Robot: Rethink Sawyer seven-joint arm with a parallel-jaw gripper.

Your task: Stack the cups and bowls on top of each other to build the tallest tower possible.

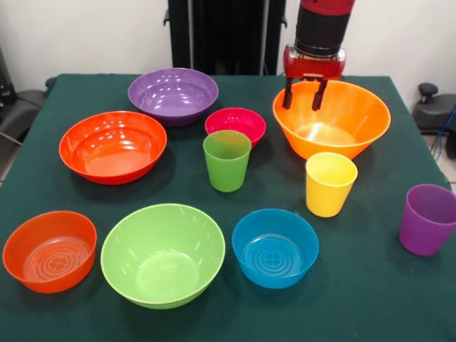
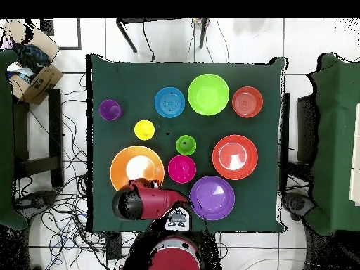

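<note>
All pieces stand apart on the green table (image 1: 370, 299), and none is stacked. My gripper (image 1: 303, 105) hangs open and empty over the far rim of the big orange bowl (image 1: 353, 117). The yellow cup (image 1: 330, 183) stands in front of that bowl. The green cup (image 1: 226, 159) is at the middle and the purple cup (image 1: 427, 219) at the right edge. The small pink bowl (image 1: 235, 123), purple bowl (image 1: 173, 94), wide red-orange bowl (image 1: 112, 144), small orange bowl (image 1: 50, 249), lime green bowl (image 1: 162, 253) and small blue bowl (image 1: 275, 247) are spread around.
In the overhead view my red arm (image 2: 140, 200) covers the near rim of the big orange bowl (image 2: 137, 165), next to the purple bowl (image 2: 211, 197). Cables lie on the floor around the table, and a cardboard box (image 2: 35, 77) stands off its corner.
</note>
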